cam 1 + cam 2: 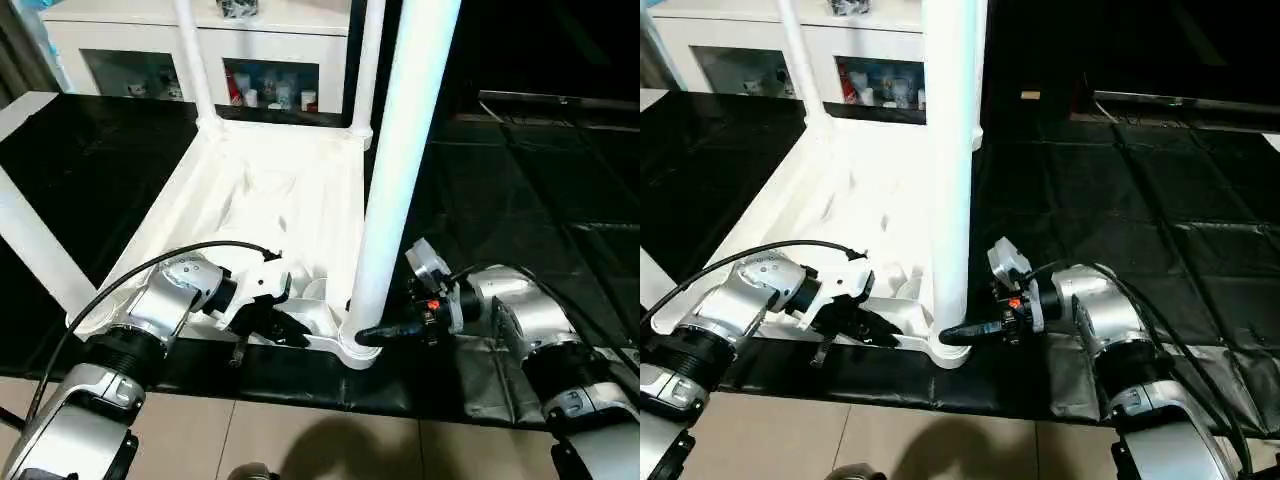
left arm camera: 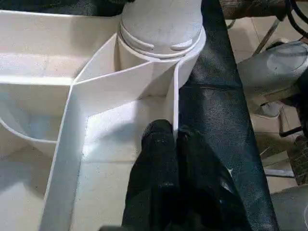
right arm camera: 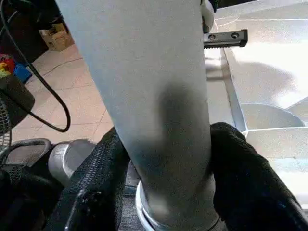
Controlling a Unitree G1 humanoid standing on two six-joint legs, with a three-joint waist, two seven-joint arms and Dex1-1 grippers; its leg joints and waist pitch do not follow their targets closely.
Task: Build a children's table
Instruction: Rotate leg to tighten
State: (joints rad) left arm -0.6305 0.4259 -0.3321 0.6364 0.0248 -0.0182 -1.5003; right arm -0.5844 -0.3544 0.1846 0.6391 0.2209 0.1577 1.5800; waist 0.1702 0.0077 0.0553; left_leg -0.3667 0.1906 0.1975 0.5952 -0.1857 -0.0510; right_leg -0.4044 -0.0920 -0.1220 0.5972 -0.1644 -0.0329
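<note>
A: Where is the children's table right now?

B: Upside down on a black mat, ribbed underside facing up. Taking the near-right corner socket as the landmark: a long white leg stands upright in that socket, rising past the top of the head views. Two more legs stand in the far corners, one far leg diagonally across from the socket and another far leg straight behind it. A fourth leg shows across the table from the socket, on the robot's left.

A: What about the right hand?

B: Its two black fingers sit on either side of the leg just above the socket, both pressed against the leg's sides, so it is clamped around the leg.

A: And the left hand?

B: Just beside the socket, along the table's near rim. Its fingers are pressed together with that thin upright rim wall pinched between the tips.

A: Anything behind?

B: A white cabinet with glass-fronted shelves, well beyond the far legs.
</note>
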